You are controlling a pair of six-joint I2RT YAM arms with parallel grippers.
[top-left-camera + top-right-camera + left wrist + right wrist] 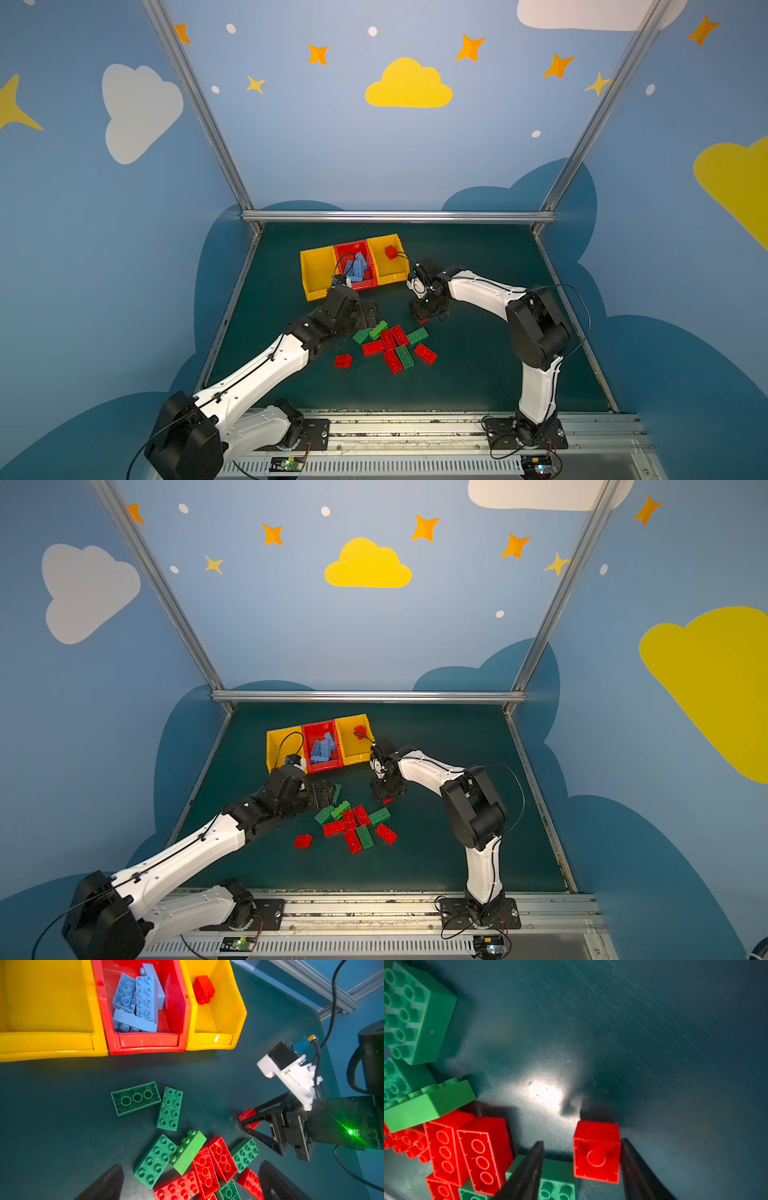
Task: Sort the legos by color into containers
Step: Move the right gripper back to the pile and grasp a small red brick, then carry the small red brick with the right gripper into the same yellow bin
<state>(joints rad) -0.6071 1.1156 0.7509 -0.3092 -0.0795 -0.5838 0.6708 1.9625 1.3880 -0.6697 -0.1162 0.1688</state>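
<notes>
Green brick perhaps blocks right gripper; pile beside.

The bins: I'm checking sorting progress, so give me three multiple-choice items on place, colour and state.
1. The light blue bricks lie: A. in the red middle bin; B. in a yellow bin; C. loose outside all bins.
2. The lone brick in the right-hand yellow bin is: A. green; B. red; C. light blue.
3. The right gripper is: A. shut, empty; B. raised high, carrying something; C. open astride a small red brick on the table.
A: they fill the red bin. B: red against yellow walls. C: a gap shows beside the brick.
</notes>
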